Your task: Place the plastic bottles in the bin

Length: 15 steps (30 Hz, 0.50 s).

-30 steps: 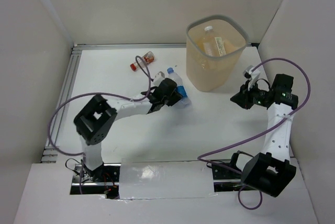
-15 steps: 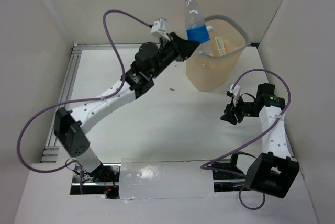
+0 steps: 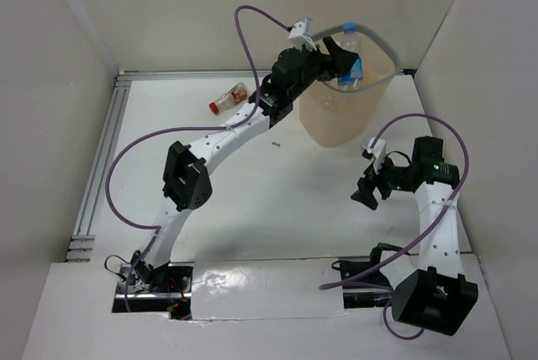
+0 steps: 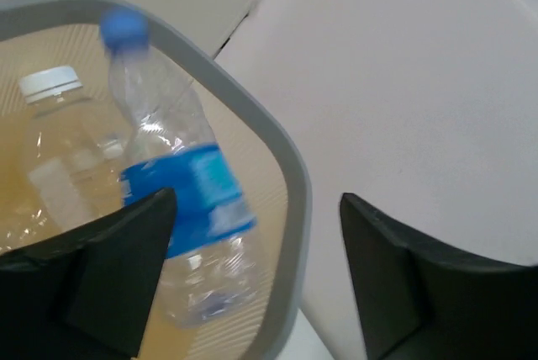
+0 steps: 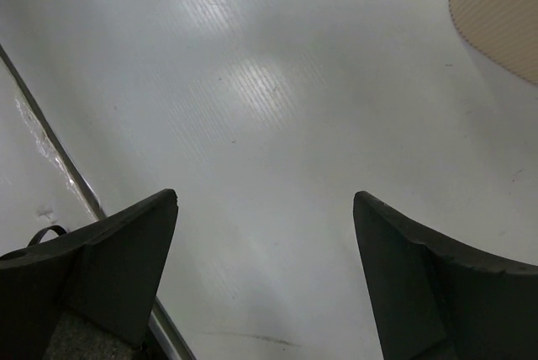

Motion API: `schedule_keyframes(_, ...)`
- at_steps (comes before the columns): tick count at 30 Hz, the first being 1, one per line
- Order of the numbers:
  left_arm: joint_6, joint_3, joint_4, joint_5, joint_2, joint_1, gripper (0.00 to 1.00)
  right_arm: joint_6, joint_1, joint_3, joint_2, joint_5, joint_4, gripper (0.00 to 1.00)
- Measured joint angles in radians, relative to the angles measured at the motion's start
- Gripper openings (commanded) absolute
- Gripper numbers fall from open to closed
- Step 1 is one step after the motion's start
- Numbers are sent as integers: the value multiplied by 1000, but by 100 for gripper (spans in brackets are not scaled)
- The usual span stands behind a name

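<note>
The bin (image 3: 336, 116) stands at the back right of the table, its grey rim (image 4: 290, 183) crossing the left wrist view. My left gripper (image 3: 339, 53) hovers over that rim, open (image 4: 256, 209). The blue-capped, blue-labelled plastic bottle (image 4: 185, 200) is blurred and loose inside the bin mouth (image 3: 351, 64), touching neither finger. A white-capped bottle (image 4: 63, 124) lies deeper in the bin. A short red-capped bottle (image 3: 229, 97) lies on the table at the back left. My right gripper (image 3: 362, 194) is open low over bare table (image 5: 265, 200), holding nothing.
White walls close in the table on three sides. A metal rail (image 3: 101, 166) runs along the left edge, and another strip (image 5: 50, 150) shows near my right fingers. The bin's lower corner (image 5: 504, 7) is off to the right gripper's upper right. Purple cables loop over both arms.
My left arm carried the blue-labelled bottle from the table up over the bin, then opened; the bottle is dropping in. My right gripper opened wide and drew back from the bin.
</note>
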Motion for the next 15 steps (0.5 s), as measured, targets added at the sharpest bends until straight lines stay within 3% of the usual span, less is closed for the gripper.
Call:
schedule_keyframes(2, 5, -28, -6, -2, -33, 1, 96, 9, 0, -2, -6, 2, 5, 92)
schedule_keyframes(5, 29, -51, -15, 5, -78, 8, 96, 28, 3, -18, -4, 6, 32, 78)
schedule_keyframes(6, 39, -69, -16, 11, -100, 13, 96, 39, 8, -23, 0, 9, 39, 68)
schedule_keyframes(7, 54, -92, -20, 19, -134, 18, 92, 50, 14, -27, 5, 11, 49, 35)
schedule_keyframes(8, 64, -119, -22, 24, -166, 26, 89, 54, 18, -29, 11, 12, 57, 20)
schedule_keyframes(10, 96, -214, -37, 33, -266, 46, 75, 91, 31, -30, 24, 14, 83, 4)
schedule_keyframes(11, 109, -269, -42, 37, -320, 61, 56, 114, 39, -31, 32, 14, 100, 6)
schedule_keyframes(12, 129, -340, -55, 36, -389, 82, 44, 144, 45, -32, 39, 16, 121, 9)
schedule_keyframes(13, 162, -432, -77, 35, -483, 124, 28, 176, 53, -32, 45, 16, 147, 24)
schedule_keyframes(14, 163, -452, -87, 31, -506, 138, 28, 204, 61, -33, 50, 17, 174, 24)
schedule_keyframes(15, 188, -512, -82, 37, -557, 178, 25, 257, 85, -36, 52, 30, 217, 33)
